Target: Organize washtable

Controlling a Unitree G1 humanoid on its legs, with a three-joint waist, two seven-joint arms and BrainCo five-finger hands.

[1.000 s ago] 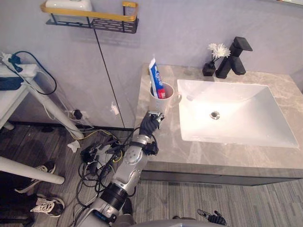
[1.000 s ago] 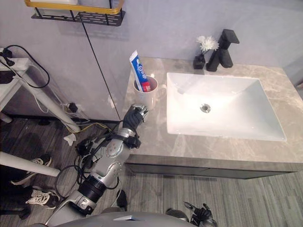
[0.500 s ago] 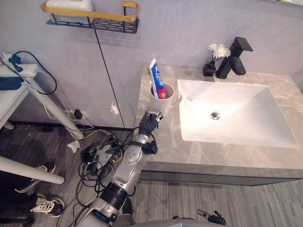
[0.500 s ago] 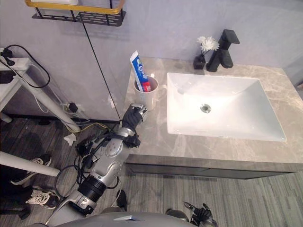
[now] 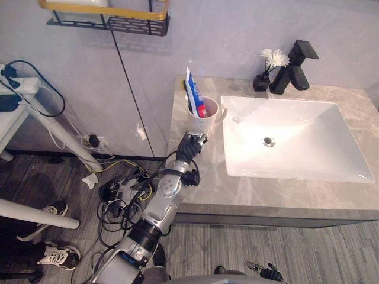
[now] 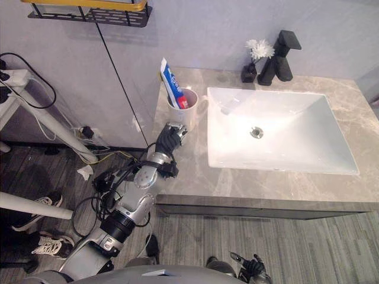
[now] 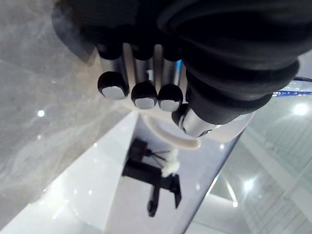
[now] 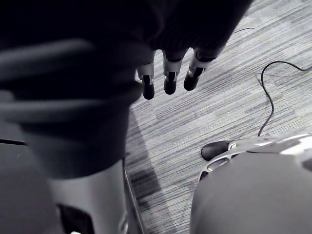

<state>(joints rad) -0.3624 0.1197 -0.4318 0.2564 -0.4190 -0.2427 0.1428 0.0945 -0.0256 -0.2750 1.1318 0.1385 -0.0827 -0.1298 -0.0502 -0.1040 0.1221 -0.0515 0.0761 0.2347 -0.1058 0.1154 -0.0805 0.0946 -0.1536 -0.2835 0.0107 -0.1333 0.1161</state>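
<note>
A white cup (image 5: 204, 118) stands on the grey marble washtable (image 5: 213, 177), left of the sink, with a blue and white toothpaste tube (image 5: 193, 93) upright in it. My left hand (image 5: 189, 148) rests on the counter just in front of the cup, touching it. In the left wrist view its fingers (image 7: 145, 95) are curled with nothing in them, and the cup's handle (image 7: 168, 139) shows past them. My right hand (image 8: 168, 78) hangs low over the floor with its fingers straight.
A white sink basin (image 5: 296, 136) takes up the counter's right part. A black faucet (image 5: 293, 71) and a small dark vase of white flowers (image 5: 267, 68) stand behind it. A black and gold shelf (image 5: 112, 15) hangs on the wall. A white table frame (image 5: 35, 118) stands at left.
The camera has shifted a little. My left hand stays in front of the cup, and the cup and tube have moved back a little.
</note>
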